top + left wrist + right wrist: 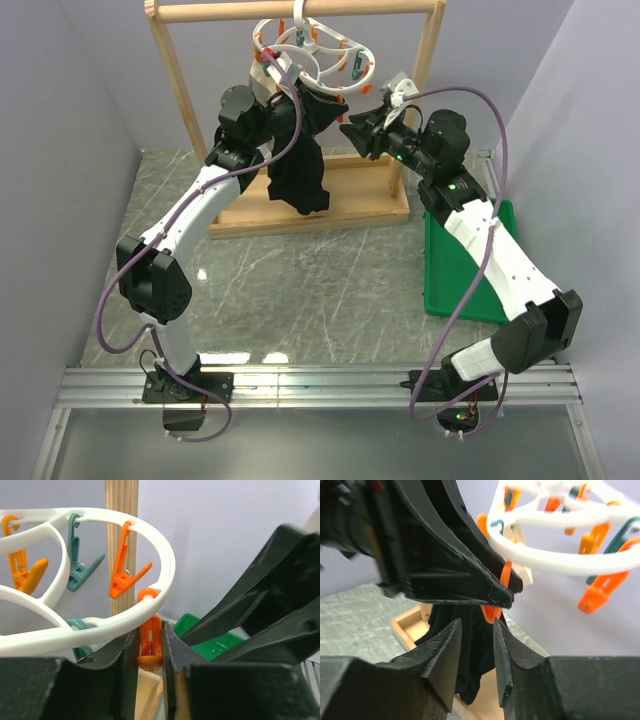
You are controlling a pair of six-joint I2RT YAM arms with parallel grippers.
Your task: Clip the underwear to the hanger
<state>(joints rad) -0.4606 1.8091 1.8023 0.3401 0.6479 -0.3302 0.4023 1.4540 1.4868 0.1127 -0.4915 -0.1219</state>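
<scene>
- Your left gripper (149, 652) is clamped on an orange peg (150, 635) that hangs from the white rim of the hanger (100, 514); the peg stands upright between the fingers
- Your right gripper (476, 630) has its jaws parted by a narrow gap, and you can see nothing held between them; it sits just beside the left gripper, tips pointing at it
- The underwear (300, 170) hangs below the hanger as a narrow bunched drape in front of the wooden rack (178, 100); its top edge is hidden behind the left gripper, so you cannot tell what holds it up
- The hanger hangs by its hook from the rack's top bar; a green bin (438, 285) sits on the table under your right arm
</scene>
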